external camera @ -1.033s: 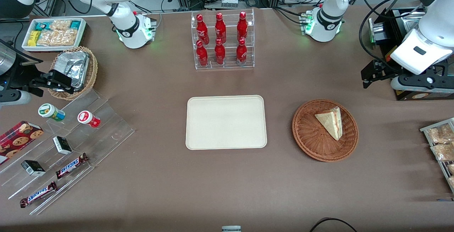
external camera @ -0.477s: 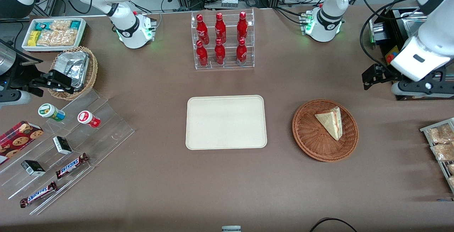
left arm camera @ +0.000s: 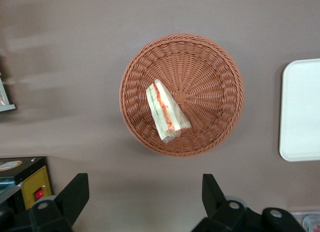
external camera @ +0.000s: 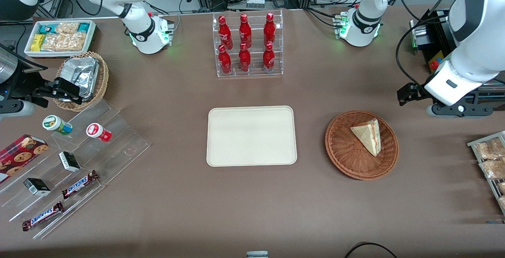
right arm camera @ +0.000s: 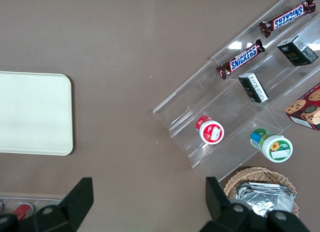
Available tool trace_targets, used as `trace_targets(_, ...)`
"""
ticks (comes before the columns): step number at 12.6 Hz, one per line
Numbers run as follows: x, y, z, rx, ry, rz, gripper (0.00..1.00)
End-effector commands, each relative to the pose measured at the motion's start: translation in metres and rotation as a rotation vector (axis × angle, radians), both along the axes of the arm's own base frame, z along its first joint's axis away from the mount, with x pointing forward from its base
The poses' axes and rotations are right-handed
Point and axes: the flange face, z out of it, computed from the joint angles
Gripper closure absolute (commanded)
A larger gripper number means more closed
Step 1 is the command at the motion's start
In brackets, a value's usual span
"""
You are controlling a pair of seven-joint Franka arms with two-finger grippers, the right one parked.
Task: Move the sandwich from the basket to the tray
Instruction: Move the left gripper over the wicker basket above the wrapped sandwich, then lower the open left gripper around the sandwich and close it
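Observation:
The sandwich (external camera: 368,135) (left arm camera: 165,113), a pale triangular wedge with red and green filling along its cut edge, lies in the round reddish-brown wicker basket (external camera: 347,151) (left arm camera: 210,72). The cream-white tray (external camera: 251,135) (left arm camera: 301,110) sits bare at the table's middle, beside the basket toward the parked arm's end. My left gripper (external camera: 457,111) (left arm camera: 144,193) hangs high over the table, farther from the front camera than the basket and a little toward the working arm's end. It is open wide, its dark fingers (left arm camera: 75,191) far apart over bare tabletop.
A clear rack of red bottles (external camera: 247,45) stands farther from the front camera than the tray. A black box (external camera: 438,37) (left arm camera: 20,182) sits near the gripper. A rack of snack packets (external camera: 491,163) lies at the working arm's end. Stepped acrylic shelves with snacks (external camera: 71,163) lie toward the parked arm's end.
The left arm has swung its gripper toward the basket and nearer the front camera, away from the black box. Sandwich, basket and tray have not moved.

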Motion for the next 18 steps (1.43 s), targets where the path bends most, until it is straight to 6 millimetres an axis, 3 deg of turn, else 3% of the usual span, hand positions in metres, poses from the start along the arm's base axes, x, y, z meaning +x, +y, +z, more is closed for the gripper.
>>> trace_targets(1,-0.024,0.001,-0.022,0.011,-0.033,0.068,0.0)
trace_targets(6,-0.03,0.0,-0.052,0.009,-0.041,0.188,0.0)
trace_targets(10,-0.039,0.002,-0.104,-0.008,-0.077,0.225,0.0)
trace_targets(18,-0.035,0.003,-0.164,-0.016,-0.058,0.375,0.0)
